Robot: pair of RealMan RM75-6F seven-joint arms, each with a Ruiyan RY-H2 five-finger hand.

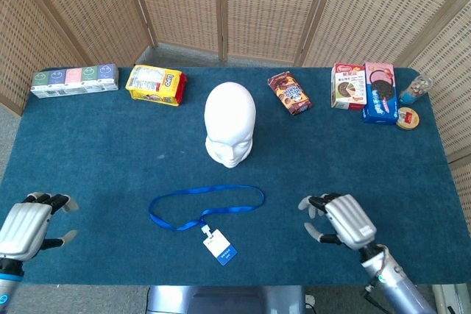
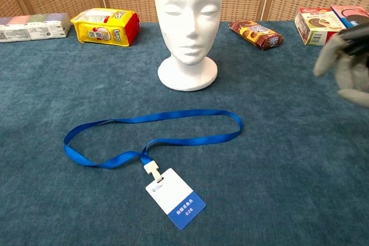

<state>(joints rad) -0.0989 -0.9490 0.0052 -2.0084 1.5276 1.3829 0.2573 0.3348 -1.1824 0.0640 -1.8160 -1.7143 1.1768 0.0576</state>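
At the right edge of the chest view, the right hand (image 2: 349, 64) shows only as a blurred grey shape, cut off by the frame, so its fingers cannot be read there. The head view shows it whole, lower right of centre (image 1: 342, 220), empty, fingers spread apart over the blue table (image 1: 103, 152). The left hand (image 1: 29, 222) sits in the lower left corner of the head view, its arm cut off by the bottom edge; it too holds nothing, fingers parted. The chest view does not show it.

One blue lanyard (image 1: 206, 207) lies in a loose loop at the lower middle of the frame, between the two hands and nearer the right one, touching neither. Its one badge (image 1: 219, 247) lies flat just below the loop; the small print on the badge is too fine to read.

One white foam head (image 1: 230, 124) stands upright at the centre, above the lanyard. Along the top edge of the table: one row of small cartons (image 1: 73, 81) at upper left, one yellow snack pack (image 1: 154, 84) beside it, one brown biscuit packet (image 1: 289, 93) right of centre, and a tight cluster of two boxes (image 1: 366, 88) at upper right, overlapping so their edges are hard to separate. One small jar (image 1: 416, 90) and one round tin (image 1: 407, 118) sit beside the cluster.
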